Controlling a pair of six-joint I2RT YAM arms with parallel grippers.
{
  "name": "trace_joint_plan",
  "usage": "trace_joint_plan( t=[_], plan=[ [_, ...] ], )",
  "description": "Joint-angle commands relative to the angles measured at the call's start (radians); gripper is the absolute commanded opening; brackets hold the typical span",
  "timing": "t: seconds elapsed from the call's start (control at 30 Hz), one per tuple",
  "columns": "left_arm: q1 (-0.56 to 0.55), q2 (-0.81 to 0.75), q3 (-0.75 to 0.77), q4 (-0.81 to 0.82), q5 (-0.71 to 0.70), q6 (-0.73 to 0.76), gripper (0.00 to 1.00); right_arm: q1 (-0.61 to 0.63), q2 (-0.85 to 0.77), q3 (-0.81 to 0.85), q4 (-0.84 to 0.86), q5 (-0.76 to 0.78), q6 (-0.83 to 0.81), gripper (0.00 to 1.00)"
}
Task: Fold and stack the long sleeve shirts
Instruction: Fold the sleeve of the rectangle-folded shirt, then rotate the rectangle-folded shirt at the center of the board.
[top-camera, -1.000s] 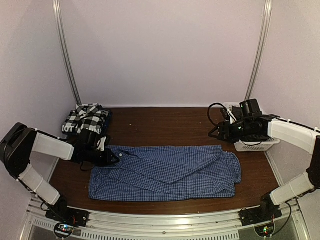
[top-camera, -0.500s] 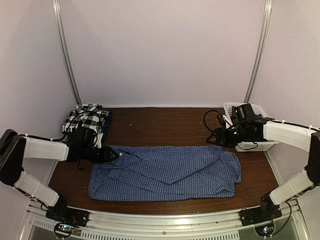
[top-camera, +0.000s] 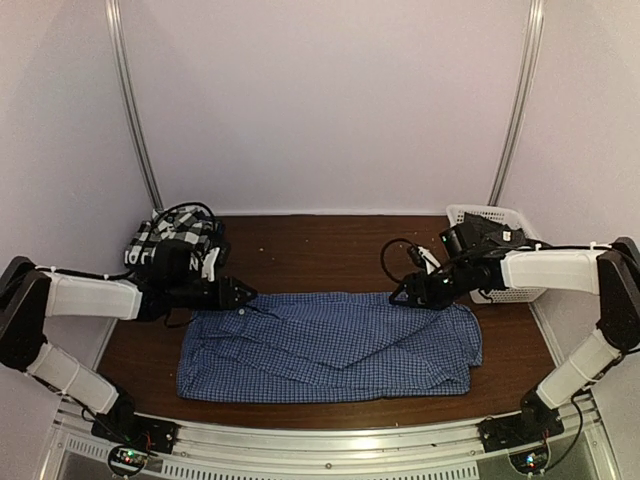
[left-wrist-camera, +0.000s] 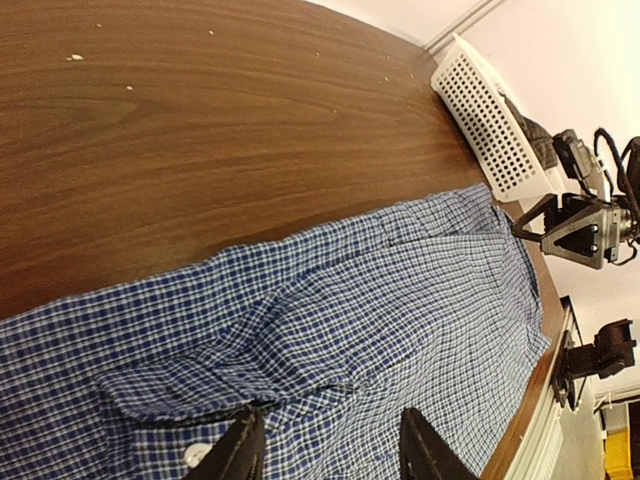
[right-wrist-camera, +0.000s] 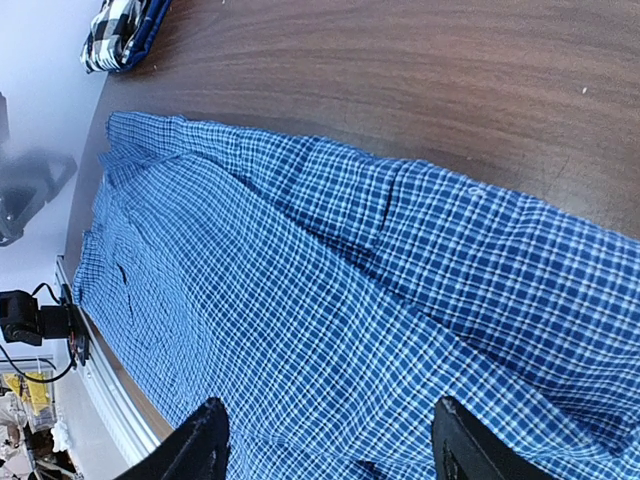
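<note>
Jaws parted and empty, the left claw (top-camera: 244, 297) hangs at the collar end of the blue shirt (top-camera: 330, 345), spread flat beneath both claws; the right claw (top-camera: 408, 296), jaws also apart, hangs at its far edge. A plaid shirt (top-camera: 178, 235), seemingly folded, lies behind the left claw.

Dark wood-grain surface (top-camera: 320, 250) here, with a few pale specks (left-wrist-camera: 75, 57) toward the back. Spread flat across the near middle is the blue fine-check shirt (top-camera: 340, 345), running left to right with its collar end at the left. Back-left corner: a folded pile, black-and-white plaid shirt (top-camera: 190, 232) on top. Back-right corner: a white perforated basket (top-camera: 487, 211), near the blue shirt's right end.
</note>
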Motion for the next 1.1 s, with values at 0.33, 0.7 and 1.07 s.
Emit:
trace_joint_plan(
  t=[0.33, 0.7, 1.07],
  plan=[
    [-0.074, 0.323, 0.058, 0.102, -0.091, 0.043, 0.46, 0.040, 0.118, -0.104, 0.146, 0.087, 0.047, 0.70],
    [-0.081, 0.339, -0.025, 0.164, -0.237, 0.069, 0.46, 0.040, 0.253, -0.047, 0.124, 0.224, -0.019, 0.70],
    [-0.169, 0.225, -0.093, 0.059, -0.419, 0.023, 0.47, 0.040, 0.645, 0.441, -0.007, 0.386, -0.161, 0.70]
  ],
)
